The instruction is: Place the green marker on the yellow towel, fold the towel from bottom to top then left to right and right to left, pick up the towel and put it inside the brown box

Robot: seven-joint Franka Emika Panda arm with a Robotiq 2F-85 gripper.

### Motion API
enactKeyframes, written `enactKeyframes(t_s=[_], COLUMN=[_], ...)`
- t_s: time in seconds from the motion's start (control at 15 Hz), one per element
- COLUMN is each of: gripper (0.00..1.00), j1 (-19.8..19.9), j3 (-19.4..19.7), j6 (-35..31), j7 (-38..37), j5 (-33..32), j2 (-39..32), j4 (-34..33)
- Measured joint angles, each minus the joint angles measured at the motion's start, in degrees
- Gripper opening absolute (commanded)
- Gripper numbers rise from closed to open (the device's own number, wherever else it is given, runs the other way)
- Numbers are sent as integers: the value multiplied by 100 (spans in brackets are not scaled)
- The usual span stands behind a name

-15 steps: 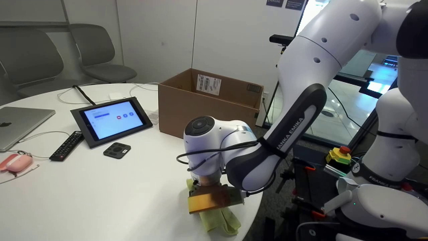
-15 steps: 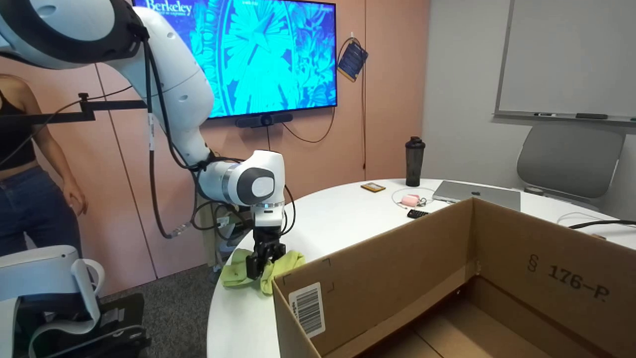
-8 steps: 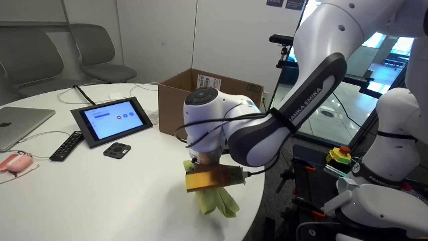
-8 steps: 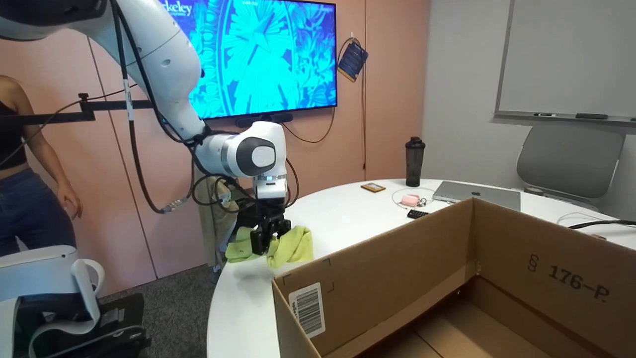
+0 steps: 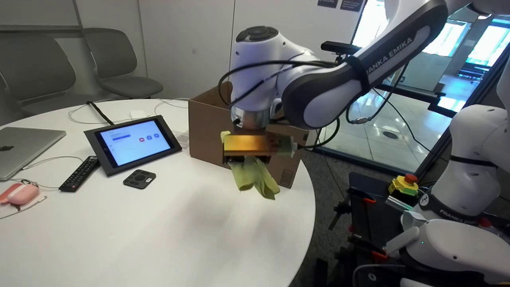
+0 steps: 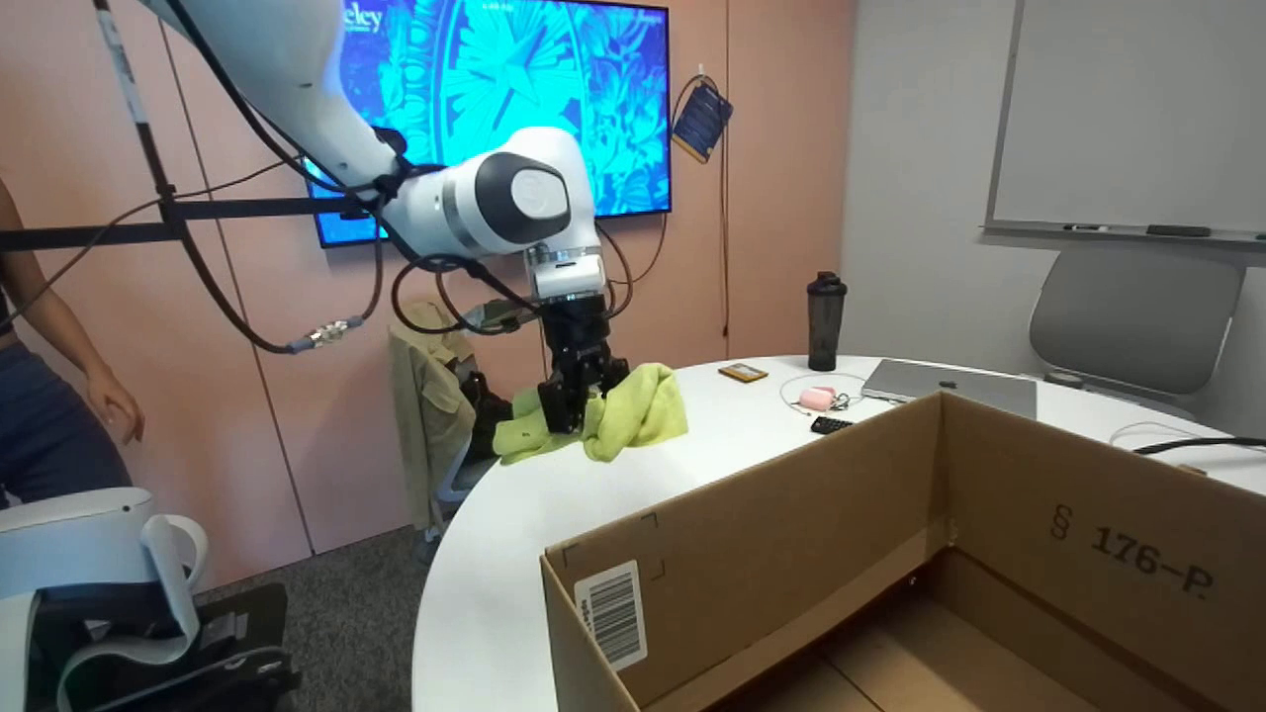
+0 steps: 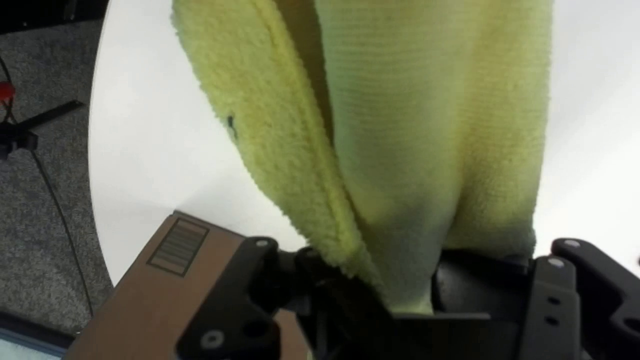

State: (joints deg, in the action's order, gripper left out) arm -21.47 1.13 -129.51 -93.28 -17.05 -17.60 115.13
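Yellow towel (image 6: 643, 410) pinched between the black fingers (image 6: 564, 405) of the gripper (image 7: 411, 292), which is clamped on it. Finger ends half buried in folds; inner layers hidden. In the wrist view the cloth runs off the top, its far end cut; small dark mark (image 7: 230, 121) by one edge, too blurred to read. Towel hangs clear of the table (image 5: 159, 239), over the surface near its edge on the robot's side.

Brown box (image 6: 791, 534) stands at the edge too, towel outside it and apart. In an exterior view it runs out of frame at bottom and right, so only part of its inner floor (image 6: 920, 643) shows; white label (image 6: 611, 615) beside its rim. In an exterior view the arm (image 5: 255, 71) blocks much of its opening.

Farther off on the table: tablet (image 5: 135, 141), remote (image 5: 79, 174) just beside it, pink case (image 5: 24, 194), laptop (image 5: 32, 145) cut by the frame's left side. Dark bottle (image 6: 824, 326) upright near the far edge; near it a flat item (image 6: 742, 372) too small to name. Wall screen (image 6: 514, 109) cropped above, partly behind the arm. Person (image 6: 49, 445) cropped at left.
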Motion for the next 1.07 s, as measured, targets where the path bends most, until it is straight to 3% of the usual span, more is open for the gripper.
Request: enactKeyframes(t_s=[0.47,1.07], gripper=[4,4], j1=[626,1427], j3=[32,287], j6=[253,312], j7=[-1018,-2707], j5=[-682,-1134], j2=[760,593], j4=[40,-82])
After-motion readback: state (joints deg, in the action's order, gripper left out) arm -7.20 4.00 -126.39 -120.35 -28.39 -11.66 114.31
